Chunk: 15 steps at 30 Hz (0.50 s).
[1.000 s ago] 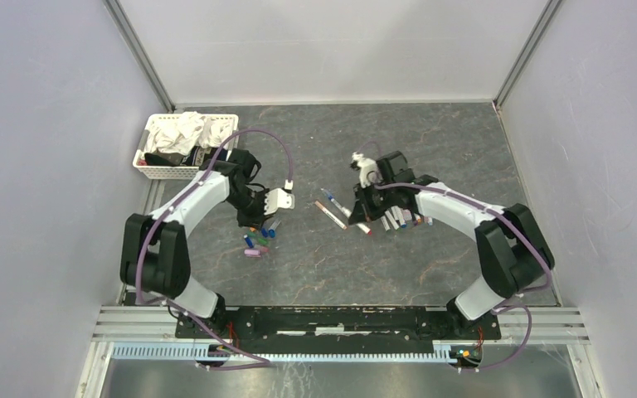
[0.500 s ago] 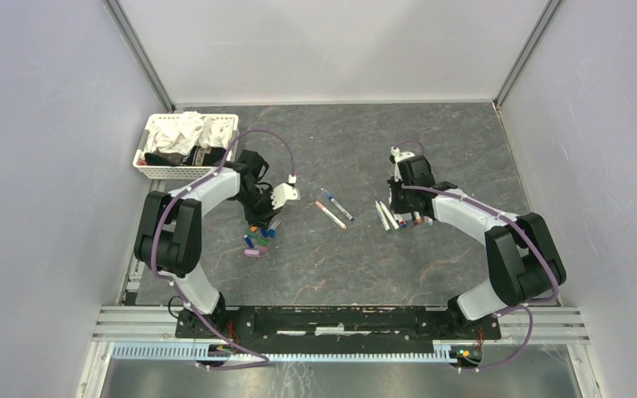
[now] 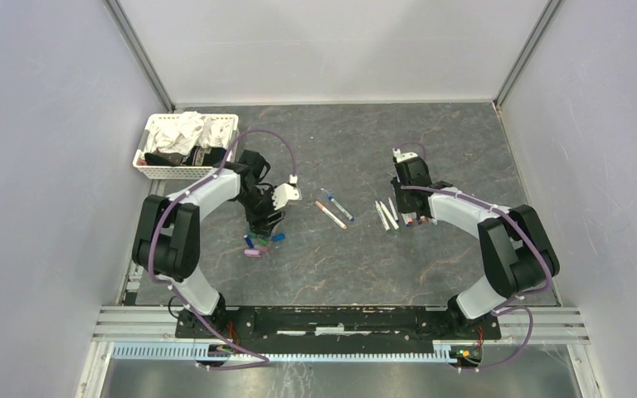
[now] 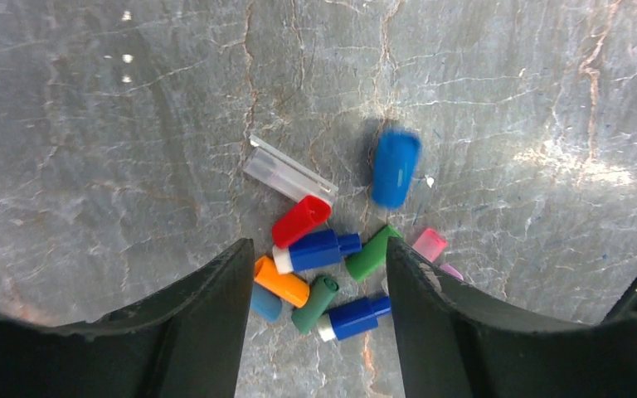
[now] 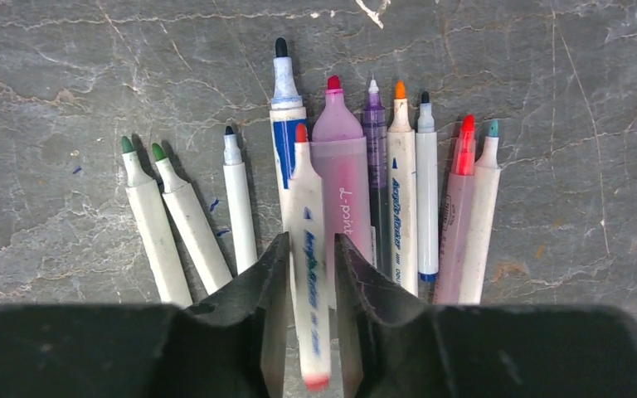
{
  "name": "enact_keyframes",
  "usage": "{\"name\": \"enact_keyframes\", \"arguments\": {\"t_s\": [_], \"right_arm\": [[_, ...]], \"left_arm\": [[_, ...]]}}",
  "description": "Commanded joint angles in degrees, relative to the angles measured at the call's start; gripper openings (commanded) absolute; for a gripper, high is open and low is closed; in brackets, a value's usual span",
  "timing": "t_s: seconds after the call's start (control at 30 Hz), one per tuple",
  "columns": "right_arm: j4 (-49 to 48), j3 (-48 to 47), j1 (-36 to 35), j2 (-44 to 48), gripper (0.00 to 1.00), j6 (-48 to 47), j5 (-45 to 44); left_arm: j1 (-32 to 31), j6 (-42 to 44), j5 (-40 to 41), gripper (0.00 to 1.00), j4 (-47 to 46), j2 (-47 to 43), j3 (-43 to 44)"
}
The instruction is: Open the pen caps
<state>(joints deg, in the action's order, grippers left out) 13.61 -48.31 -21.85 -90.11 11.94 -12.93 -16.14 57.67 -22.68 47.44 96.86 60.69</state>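
In the left wrist view my left gripper (image 4: 319, 249) hangs open over a heap of pen caps (image 4: 315, 250) in red, blue, green, orange and pink. A blurred blue cap (image 4: 396, 167) lies loose beyond the heap, next to a clear cap (image 4: 289, 170). In the right wrist view my right gripper (image 5: 311, 245) stands slightly open above a row of uncapped pens (image 5: 401, 191). A white pen with a red tip (image 5: 308, 249) lies blurred between the fingers, with a thin gap on each side. Seen from above, the caps (image 3: 259, 242) and the pens (image 3: 396, 217) lie apart.
Two more pens (image 3: 333, 210) lie between the arms at the table's middle. A white basket (image 3: 154, 172) of cloths stands at the back left, just behind the left arm. Grey walls close the table in on three sides.
Both grippers have opened. The left one let a red cap drop onto the heap. The right arm carried a pen to the right, over the row, and loosened its hold.
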Motion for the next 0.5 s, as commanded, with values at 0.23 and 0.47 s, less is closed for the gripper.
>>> {"name": "enact_keyframes", "arguments": {"t_s": [0.23, 0.47], "right_arm": [[-0.3, -5.6, -3.8, 3.9, 0.41, -0.9, -1.3], [-3.8, -11.2, -16.3, 0.4, 0.45, -4.6, 6.6]], "left_arm": [[0.1, -6.2, -2.7, 1.00, 9.5, -10.2, 14.6], [0.6, -15.5, 1.6, 1.00, 6.8, -16.5, 18.1]]}}
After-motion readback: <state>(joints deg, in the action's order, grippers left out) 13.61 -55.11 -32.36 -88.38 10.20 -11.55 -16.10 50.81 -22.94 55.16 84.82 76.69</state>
